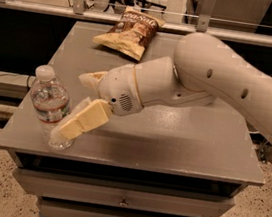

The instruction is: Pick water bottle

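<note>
Camera view: claw (74, 106) beside water bottle (48, 99)

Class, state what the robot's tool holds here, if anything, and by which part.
Nothing yet, it seems. The tool is open beside the water bottle, one finger across its lower body; the bottle stands on the table.

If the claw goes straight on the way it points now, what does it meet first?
Probably the water bottle: the open claw, low over the table near its front edge, points at it; depth is unclear.
</note>
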